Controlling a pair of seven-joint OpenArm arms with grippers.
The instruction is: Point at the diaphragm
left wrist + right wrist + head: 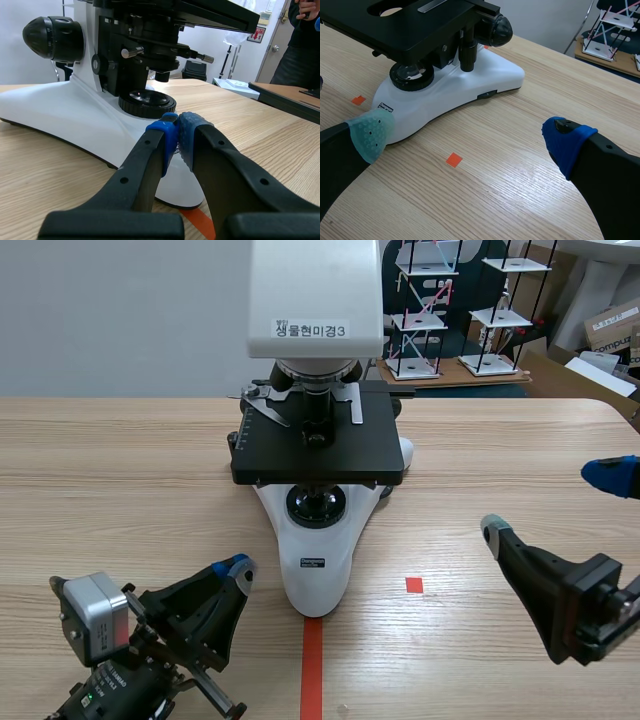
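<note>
Your left gripper [177, 136] lies low over the table [120, 480], just left of the front of the white base [60, 117] of the microscope [318, 440]. Its two blue pads are pressed together with nothing between them, and they aim toward the round lamp lens [147, 103] set in that base. The diaphragm [157, 62] is the dark assembly tucked under the black stage [318, 450], directly above the lamp lens; your left wrist view shows it ahead of and higher than the closed fingertips, clearly apart from them. From the scene view the stage hides it almost wholly. Your right gripper [467, 137] is off to the microscope's right side, well apart from it, with its jaws spread wide: one grey-green pad [370, 132] nearer the base, one blue pad [565, 142] farther out, bare wood between them. A small orange-red square [414, 585] marks the table between the base and your right gripper. A person in dark clothing [300, 45] stands beyond the table's right side.
</note>
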